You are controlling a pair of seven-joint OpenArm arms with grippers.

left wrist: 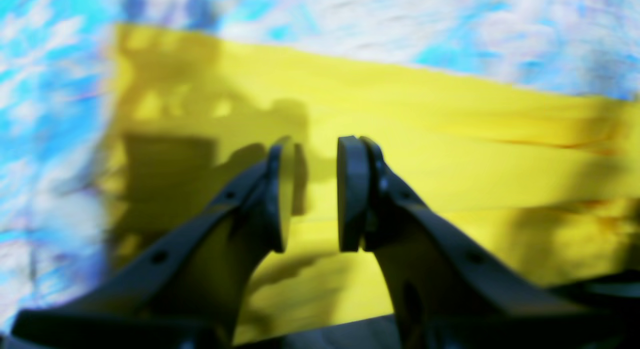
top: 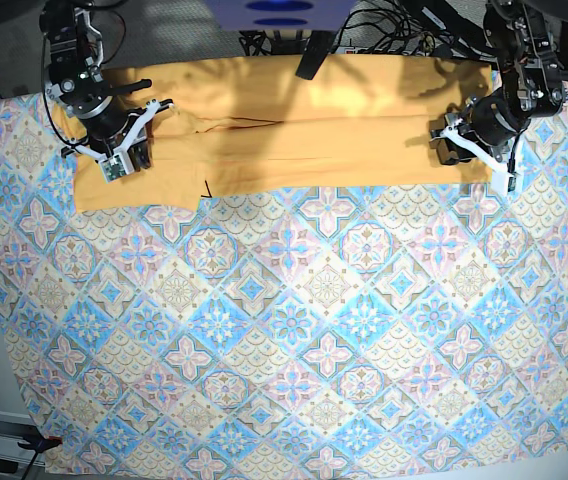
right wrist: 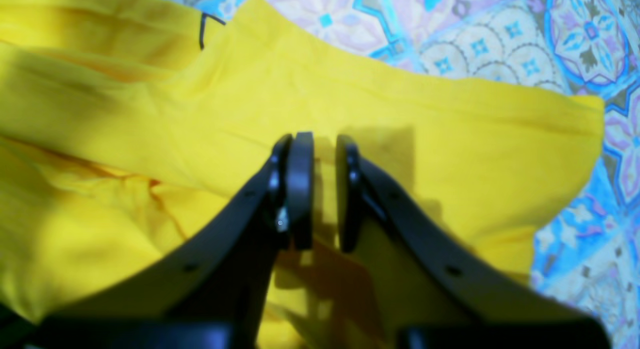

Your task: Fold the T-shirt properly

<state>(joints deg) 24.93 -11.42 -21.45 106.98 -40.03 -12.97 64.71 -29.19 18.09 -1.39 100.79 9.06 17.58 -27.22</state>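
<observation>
Patterned blue-and-pink tablecloth (top: 294,330) fills the near part of the overhead view, covering the surface almost to its edges. Along the far edge lies the T-shirt (top: 294,150), yellow-orange and plain, stretched out as a long, narrow band that looks already folded lengthwise.

At the left of the overhead view, the right tool (top: 129,150) sits low over one end of the band. Its wrist camera shows the right tool (right wrist: 318,189) with two dark pads close together, a narrow gap between them. Yellow cloth lies directly behind that gap, but whether any fabric is actually pinched cannot be told.

At the right of the overhead view, the left tool (top: 477,155) sits over the opposite end. Its wrist view is blurred; the left tool (left wrist: 312,194) shows its pads slightly apart, yellow cloth visible through the gap, and no clear hold on anything.

Judging by the creases and soft ridges, the shirt is light, limp cotton that will sag and drag when lifted, and the layers may slide apart. The best hold looks to be at the two end edges, pinching all layers together near the corners so the band can be carried over evenly.
</observation>
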